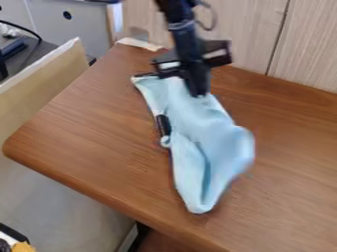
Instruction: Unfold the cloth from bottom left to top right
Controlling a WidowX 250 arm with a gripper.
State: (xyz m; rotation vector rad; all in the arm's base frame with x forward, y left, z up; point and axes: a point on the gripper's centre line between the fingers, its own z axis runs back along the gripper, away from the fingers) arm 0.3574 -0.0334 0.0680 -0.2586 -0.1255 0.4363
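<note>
The arm is black, with a dark blue look on one part. It is made of chunky bits joined up. A thin gray cable makes a round loop at its side (a bit like the handle on a cup). Lower down is a wide, boxy black bar with paler patches showing in it. The end effector is black too. Any screws are too small to tell.
</note>
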